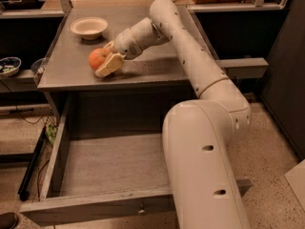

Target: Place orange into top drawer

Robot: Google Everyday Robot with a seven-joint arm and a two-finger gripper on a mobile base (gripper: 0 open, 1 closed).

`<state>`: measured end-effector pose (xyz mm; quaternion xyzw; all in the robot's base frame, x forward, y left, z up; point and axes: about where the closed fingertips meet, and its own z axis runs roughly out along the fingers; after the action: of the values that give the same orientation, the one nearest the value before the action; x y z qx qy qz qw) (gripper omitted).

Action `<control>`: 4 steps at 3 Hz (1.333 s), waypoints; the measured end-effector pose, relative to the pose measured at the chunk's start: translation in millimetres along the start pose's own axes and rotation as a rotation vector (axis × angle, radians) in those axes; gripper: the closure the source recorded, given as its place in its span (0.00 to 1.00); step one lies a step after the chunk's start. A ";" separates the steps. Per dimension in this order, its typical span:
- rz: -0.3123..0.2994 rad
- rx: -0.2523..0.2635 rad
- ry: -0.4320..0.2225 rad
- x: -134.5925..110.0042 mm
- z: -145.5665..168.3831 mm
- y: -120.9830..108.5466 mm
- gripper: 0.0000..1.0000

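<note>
Orange-red fruit, the orange (96,58), sits between the two fingers of my hand (106,60) near the front-left corner of the bench (157,68). One finger is in front of it and one behind. I read this as still closing on the orange. I cannot tell whether the fruit is clear of the bench surface or resting on it.

The top drawer (55,161) is pulled open below the front edge, and its floor is bare. The cream bowl (89,26) is well apart, toward the back-left corner.

Risks, my judgement:
- Skin looks smooth and round, so only two narrow contacts will hold it. A quick swing over the front edge could let it squirt out.
- If it slips near the left edge, it could miss the drawer and reach the floor.
- Lowering too close to the front edge could knock the fruit or a finger on the bench lip.
- Letting go high above the drawer floor would let it bounce or roll.
- My own arm overhangs the drawer's right side, so there is less room there.
</note>
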<state>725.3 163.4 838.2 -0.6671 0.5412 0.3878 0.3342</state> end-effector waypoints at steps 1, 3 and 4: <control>0.000 0.000 0.000 0.0 0.1 0.0 0.65; 0.000 0.000 0.000 -0.1 0.1 0.0 1.00; 0.008 -0.006 0.000 -5.8 -2.2 2.7 1.00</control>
<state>722.3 163.7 844.3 -0.6659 0.5425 0.3908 0.3309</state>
